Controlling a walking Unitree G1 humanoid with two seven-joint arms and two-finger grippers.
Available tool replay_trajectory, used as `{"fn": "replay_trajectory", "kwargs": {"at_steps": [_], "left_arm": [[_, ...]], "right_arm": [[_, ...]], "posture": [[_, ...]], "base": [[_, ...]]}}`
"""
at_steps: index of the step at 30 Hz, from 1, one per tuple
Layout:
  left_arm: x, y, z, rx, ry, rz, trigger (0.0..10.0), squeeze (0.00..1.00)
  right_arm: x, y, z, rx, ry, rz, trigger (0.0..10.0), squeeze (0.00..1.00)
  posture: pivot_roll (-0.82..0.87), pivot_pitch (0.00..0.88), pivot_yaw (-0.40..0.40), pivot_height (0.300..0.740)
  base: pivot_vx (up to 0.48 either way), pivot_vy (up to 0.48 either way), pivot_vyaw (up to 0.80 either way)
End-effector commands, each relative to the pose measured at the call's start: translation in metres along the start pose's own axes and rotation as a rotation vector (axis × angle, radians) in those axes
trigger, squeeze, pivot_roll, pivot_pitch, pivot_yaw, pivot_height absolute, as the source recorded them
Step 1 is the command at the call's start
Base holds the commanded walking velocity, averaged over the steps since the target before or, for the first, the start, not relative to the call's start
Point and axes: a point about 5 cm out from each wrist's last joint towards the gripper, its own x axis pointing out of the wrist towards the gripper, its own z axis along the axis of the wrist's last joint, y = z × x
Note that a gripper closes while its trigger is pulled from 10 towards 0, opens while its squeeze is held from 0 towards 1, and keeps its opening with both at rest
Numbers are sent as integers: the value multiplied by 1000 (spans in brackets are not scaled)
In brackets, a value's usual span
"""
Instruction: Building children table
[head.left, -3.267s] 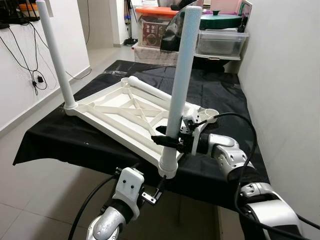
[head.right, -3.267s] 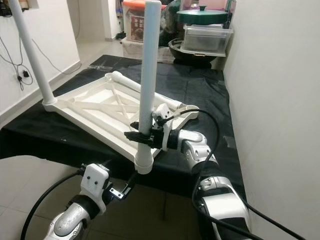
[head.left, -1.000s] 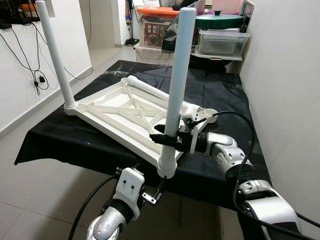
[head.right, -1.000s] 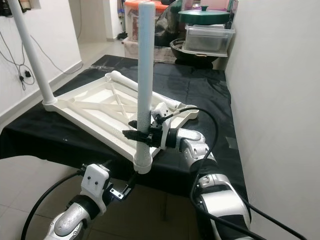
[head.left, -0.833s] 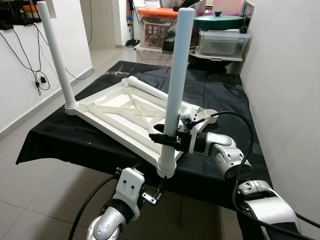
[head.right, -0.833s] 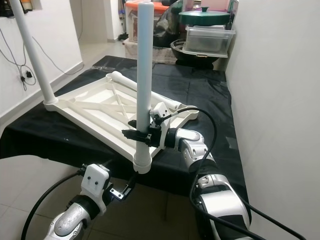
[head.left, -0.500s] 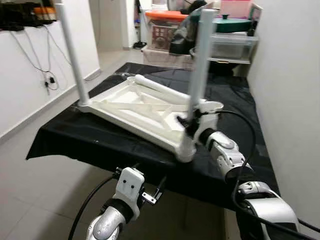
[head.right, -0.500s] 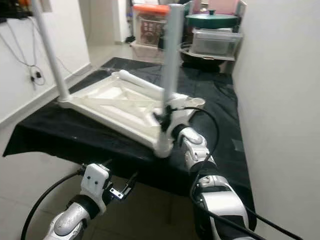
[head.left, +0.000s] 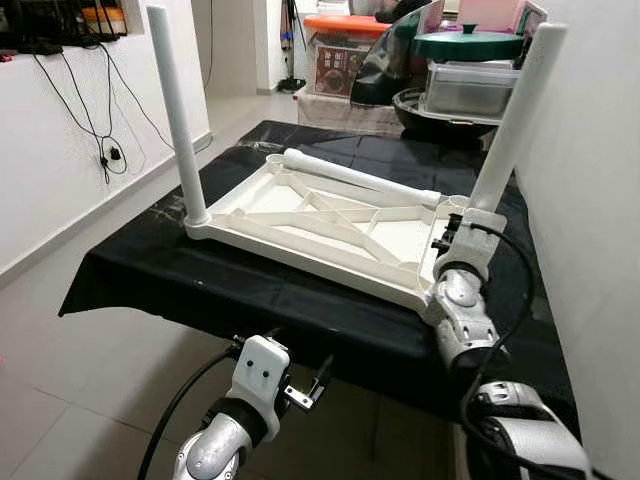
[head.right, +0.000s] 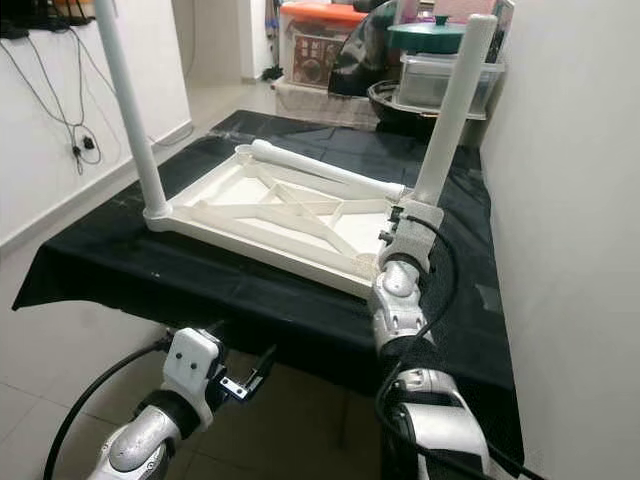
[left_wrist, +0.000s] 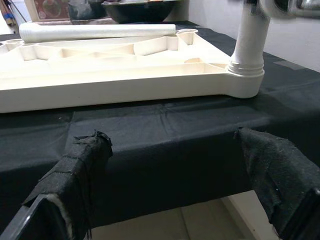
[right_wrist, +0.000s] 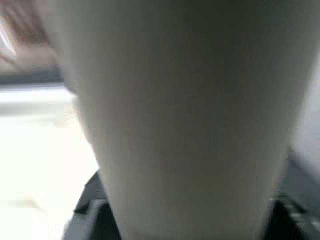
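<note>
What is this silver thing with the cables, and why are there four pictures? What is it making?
It is a robot with two silver arms. Two pictures come from cameras in its head, looking down in front of it. The other two come from small cameras on its wrists, so they see things very close.

On the black cloth lies a white children's tabletop, upside down. Two legs already stand in its corners: the far-left leg and the right leg. One loose leg lies across the tabletop.

The right gripper is at the bottom of the right leg; its wrist camera is so near that the leg looks like a big white blur. The left gripper hangs open in front of the table's near edge, holding nothing.
</note>
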Motion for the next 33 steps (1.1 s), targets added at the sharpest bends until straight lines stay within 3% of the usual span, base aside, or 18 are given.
{"fn": "replay_trajectory", "kwargs": {"at_steps": [1,2,3,6,8,14,15,16,17,18,22,23,25,27,30,31,32,33], "left_arm": [[0,0,-3,6,15,-2,10000,0],[0,0,-3,5,15,-3,10000,0],[0,0,-3,3,15,-3,10000,0],[1,0,-3,2,15,-3,10000,0],[1,0,-3,1,15,-3,10000,0],[1,1,-3,3,13,-2,10000,0],[1,1,-3,3,13,-2,10000,0],[1,1,-3,3,13,-2,10000,0],[1,1,-3,4,13,-3,10000,0],[1,1,-3,4,13,-3,10000,0],[1,1,-3,4,13,-4,10000,0],[1,2,-3,4,14,-5,10000,0],[1,2,-3,4,14,-5,10000,0],[1,2,-3,7,15,-7,10000,0],[1,2,-3,8,15,-6,10000,0],[1,1,-3,9,15,-5,10000,0],[1,1,-3,9,15,-5,10000,0],[1,1,-3,8,15,-4,10000,0]], "right_arm": [[-8,5,-22,22,83,20,10000,1000],[-10,12,-17,35,42,61,10000,1000],[-10,18,-9,66,-12,147,10000,0],[-9,21,0,89,-68,235,10000,0],[-7,22,4,106,-88,369,10000,0],[0,15,15,66,-118,603,10000,0],[0,16,16,74,-95,685,10000,0],[0,16,16,74,-95,685,10000,0],[-1,19,17,102,-37,841,10000,0],[-1,19,17,102,-37,841,10000,0],[-8,26,14,96,50,1044,10000,0],[-15,34,11,62,95,1191,10000,0],[-15,34,11,62,95,1191,10000,0],[-33,48,5,-12,162,1462,10000,0],[-42,53,3,-40,183,1582,10000,0],[-48,56,3,-47,198,1673,8000,0],[-48,56,3,-47,198,1673,8000,0],[-52,59,4,-47,206,1738,4471,0]], "posture": [[213,0,-58,740],[212,0,-59,740],[209,0,-57,740],[209,0,-58,740],[208,0,-59,740],[209,0,-58,740],[208,0,-56,740],[208,0,-56,740],[207,0,-54,740],[207,0,-54,740],[203,0,-53,740],[197,0,-48,740],[197,0,-48,740],[217,0,-55,740],[220,0,-57,740],[222,0,-60,740],[222,0,-60,740],[220,0,-57,740]], "base": [[0,0,0],[0,0,0],[0,0,0],[0,0,0],[0,0,0],[0,0,0],[0,0,0],[0,0,0],[0,0,0],[0,0,0],[0,0,0],[0,0,0],[0,0,0],[0,0,0],[0,0,0],[0,0,0],[0,0,0],[0,0,0]]}}
